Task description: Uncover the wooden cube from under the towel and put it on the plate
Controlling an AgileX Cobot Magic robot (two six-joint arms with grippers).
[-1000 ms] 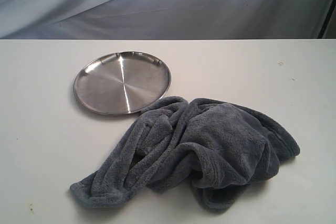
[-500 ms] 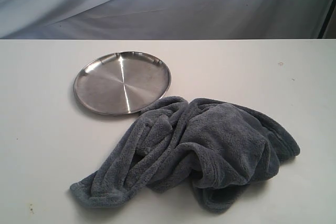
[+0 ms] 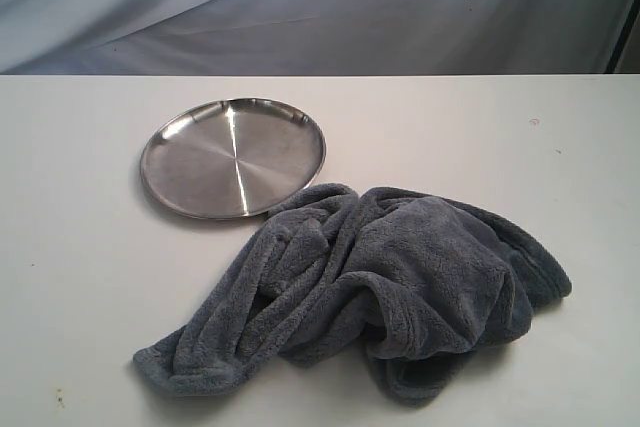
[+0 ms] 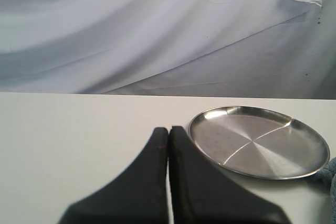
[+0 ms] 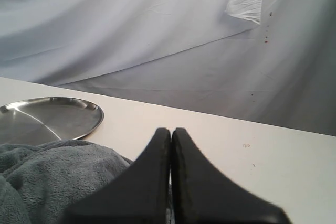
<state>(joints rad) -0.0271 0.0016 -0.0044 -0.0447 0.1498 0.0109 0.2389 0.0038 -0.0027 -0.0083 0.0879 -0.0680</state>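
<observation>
A crumpled grey-blue towel (image 3: pixel 390 287) lies heaped on the white table, right of centre in the exterior view. The wooden cube is hidden; no part of it shows. Behind and left of the towel sits the shiny steel plate (image 3: pixel 233 157), bare. Neither arm appears in the exterior view. My left gripper (image 4: pixel 168 129) is shut with nothing in it, its tips high above the table and well short of the plate (image 4: pixel 260 142). My right gripper (image 5: pixel 170 130) is shut and holds nothing, high above the table and short of the towel's edge (image 5: pixel 47 174), with the plate (image 5: pixel 50 116) beyond it.
A draped grey-white backdrop cloth (image 3: pixel 320 7) hangs behind the table's far edge. Bare white tabletop (image 3: pixel 70 267) stretches left of the towel and around the plate.
</observation>
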